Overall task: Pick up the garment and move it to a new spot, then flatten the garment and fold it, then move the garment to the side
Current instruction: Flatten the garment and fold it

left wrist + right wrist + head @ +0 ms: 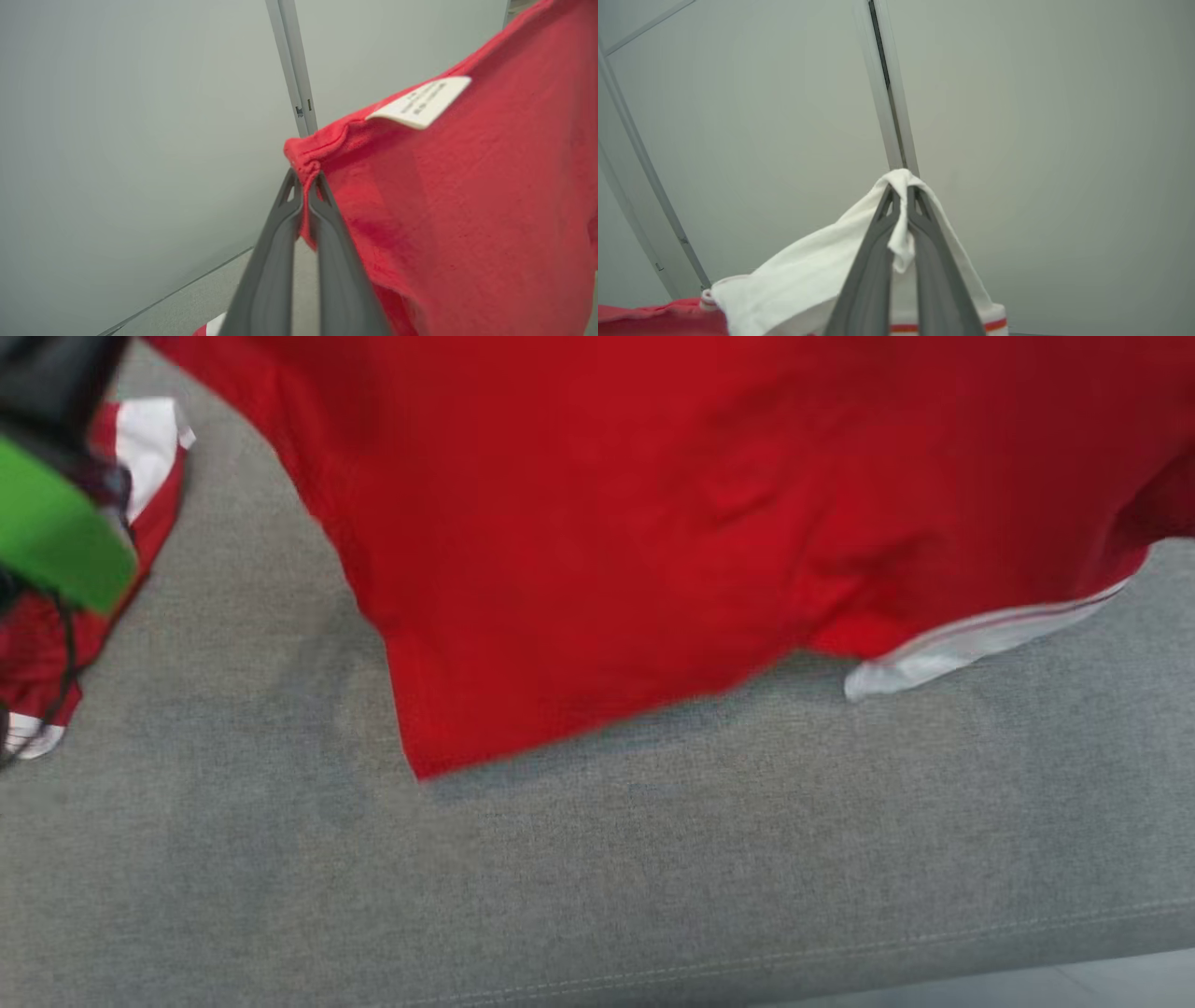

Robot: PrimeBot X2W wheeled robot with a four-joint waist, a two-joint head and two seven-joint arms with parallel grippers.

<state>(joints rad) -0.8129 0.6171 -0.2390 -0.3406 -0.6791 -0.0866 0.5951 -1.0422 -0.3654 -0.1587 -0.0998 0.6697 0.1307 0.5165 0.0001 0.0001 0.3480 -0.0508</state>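
Two pinches on the garment point(653, 523): my left gripper point(306, 176) clamps red hem, my right gripper point(902, 190) white cuff, perhaps.

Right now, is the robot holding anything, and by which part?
Yes, the red garment, in both grippers. The left gripper pinches a bunched red edge near the white label; the right gripper pinches a fold of its white section.

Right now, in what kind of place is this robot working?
Probably an indoor room arranged for folding clothes: a grey upholstered surface, plain pale wall panels joined by a metal strip, and a red garment held up.
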